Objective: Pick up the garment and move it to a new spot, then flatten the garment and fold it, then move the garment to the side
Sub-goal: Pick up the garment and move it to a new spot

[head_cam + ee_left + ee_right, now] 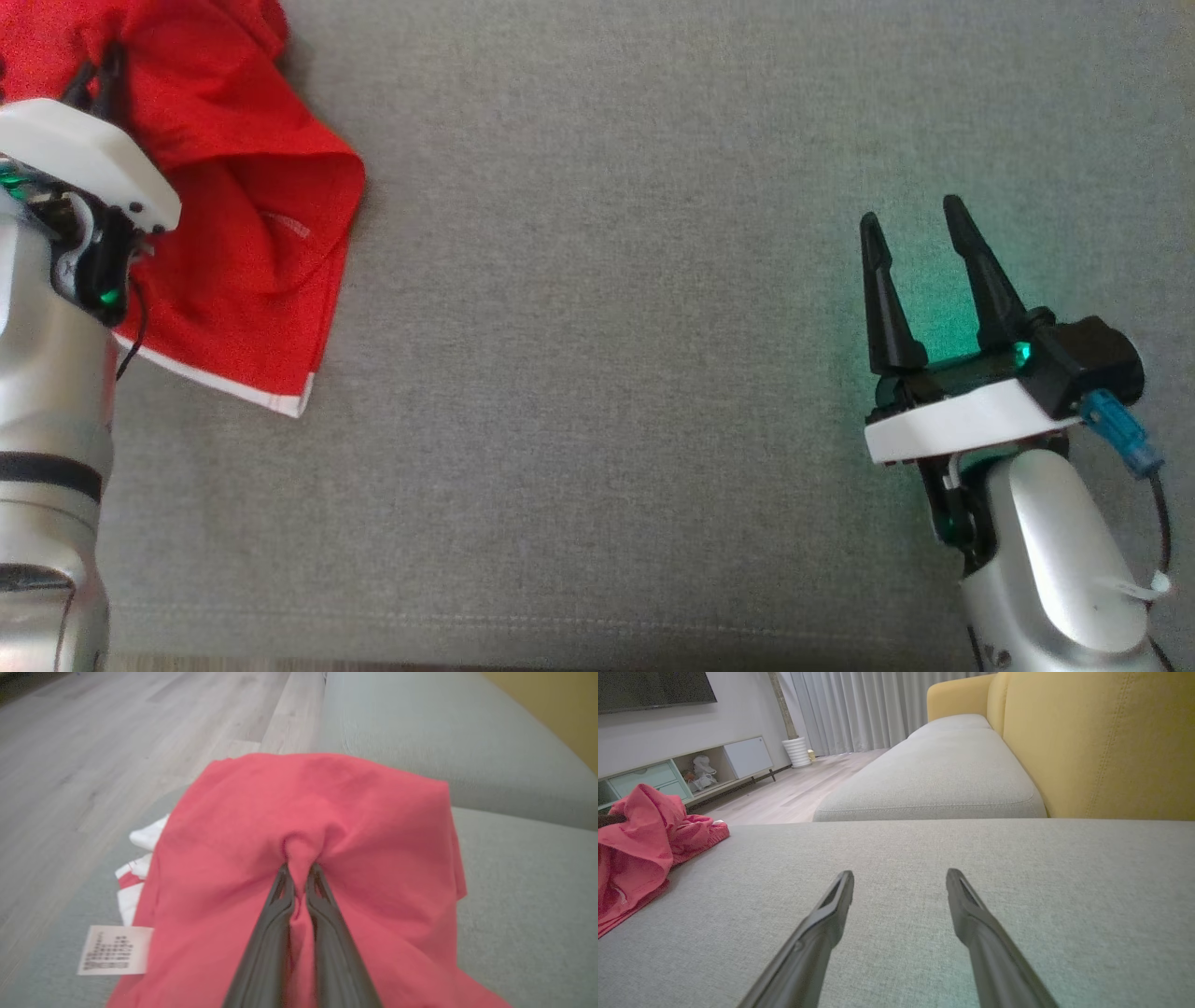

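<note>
Red garment (252, 233), one, in left claw (298, 872)

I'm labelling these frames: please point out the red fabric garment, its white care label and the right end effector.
red fabric garment (238, 280), head view, crumpled middle panel.
white care label (114, 950), left wrist view, printed centre.
right end effector (911, 208), head view, midway between its open fingertips.

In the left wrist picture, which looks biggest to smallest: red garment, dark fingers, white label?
1. red garment
2. dark fingers, enlarged by nearness to the camera
3. white label
</note>
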